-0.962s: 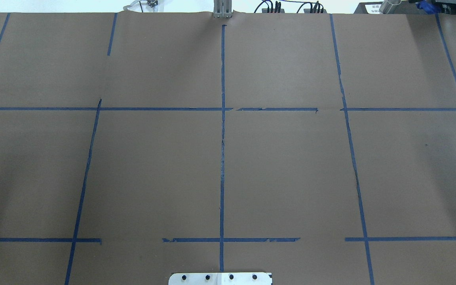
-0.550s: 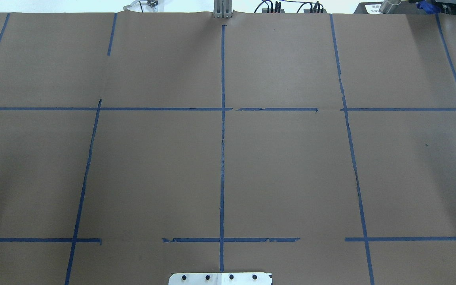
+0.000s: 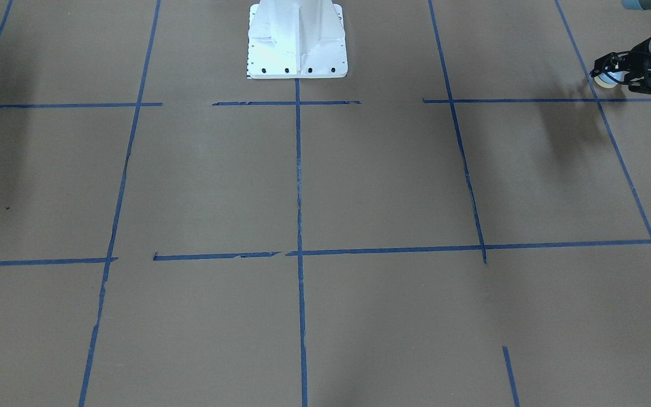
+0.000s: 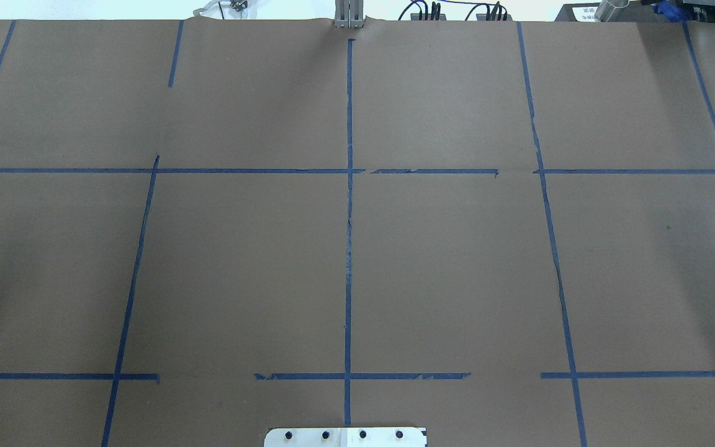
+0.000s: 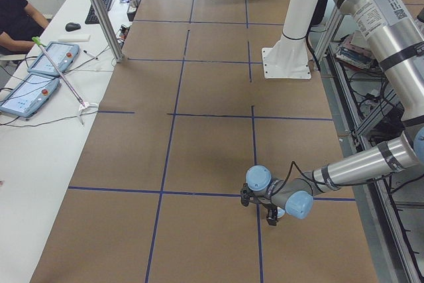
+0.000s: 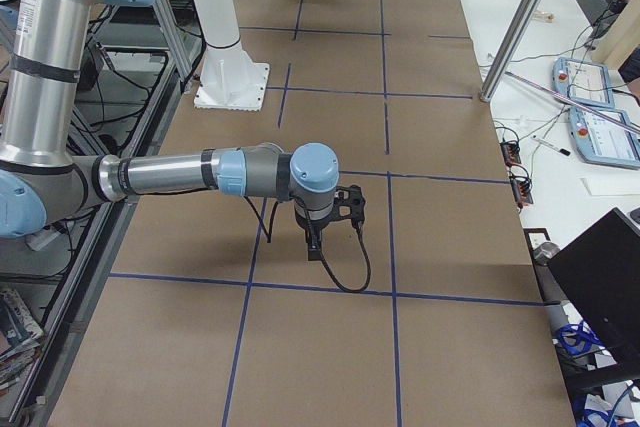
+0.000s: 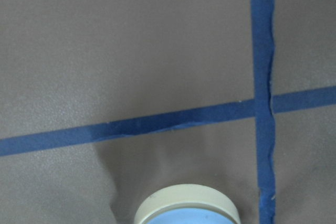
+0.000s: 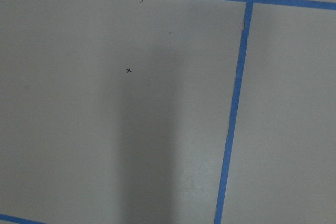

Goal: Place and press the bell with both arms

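The bell (image 3: 604, 79), light blue with a cream rim, sits between the black fingers of my left gripper (image 3: 608, 72) at the table's left end, near a blue tape crossing. It rests on the brown paper. The left wrist view shows its cream rim and blue top (image 7: 187, 208) at the bottom edge, below the tape cross. In the exterior left view the left gripper (image 5: 268, 211) points down at the table. My right gripper (image 6: 318, 242) shows only in the exterior right view, high over the paper; I cannot tell whether it is open. Neither arm is in the overhead view.
The white bolted pedestal (image 3: 297, 39) stands at the table's near middle edge. Blue tape lines (image 4: 349, 217) divide the brown paper into squares. A side table with tablets (image 5: 40, 71) and a metal pole (image 5: 99, 11) border the far side.
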Available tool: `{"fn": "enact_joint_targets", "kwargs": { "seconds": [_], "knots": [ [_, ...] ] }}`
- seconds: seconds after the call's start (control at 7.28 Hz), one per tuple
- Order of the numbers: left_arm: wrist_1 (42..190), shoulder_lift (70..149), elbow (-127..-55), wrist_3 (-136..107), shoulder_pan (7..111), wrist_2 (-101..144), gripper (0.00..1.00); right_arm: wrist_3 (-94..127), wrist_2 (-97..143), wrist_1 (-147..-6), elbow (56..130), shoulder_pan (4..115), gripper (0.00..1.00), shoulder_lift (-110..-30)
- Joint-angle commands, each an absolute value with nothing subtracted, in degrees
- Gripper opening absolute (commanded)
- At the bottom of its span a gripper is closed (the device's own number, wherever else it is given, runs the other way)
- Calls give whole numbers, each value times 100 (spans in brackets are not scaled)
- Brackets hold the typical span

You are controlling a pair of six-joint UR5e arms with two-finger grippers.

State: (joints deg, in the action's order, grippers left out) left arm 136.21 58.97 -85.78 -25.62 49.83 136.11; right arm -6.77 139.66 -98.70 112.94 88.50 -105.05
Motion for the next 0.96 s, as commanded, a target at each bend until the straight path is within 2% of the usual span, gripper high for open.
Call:
{"fn": "enact_joint_targets", "kwargs": {
  "seconds": [0.0,0.14,0.27,0.55,0.82],
  "knots": [
    [13614,5897,-8561,-2593,4948,13632,65,-677,13975,-9861,11294,8851,100,-10512],
    [13632,5897,-8604,-2593,4948,13641,29,-668,13975,-9861,11303,8851,100,-10512],
    [13875,5915,-8822,-2671,4948,13789,7,-677,13975,-9861,11303,8851,100,-10503],
    [13896,5993,-10137,-3686,4957,13799,4,-668,13983,-9870,11303,8851,100,-10503],
    [13878,6790,-10397,-4470,4975,13790,4,-668,14019,-9861,11294,8833,100,-10494]
  ]
}}
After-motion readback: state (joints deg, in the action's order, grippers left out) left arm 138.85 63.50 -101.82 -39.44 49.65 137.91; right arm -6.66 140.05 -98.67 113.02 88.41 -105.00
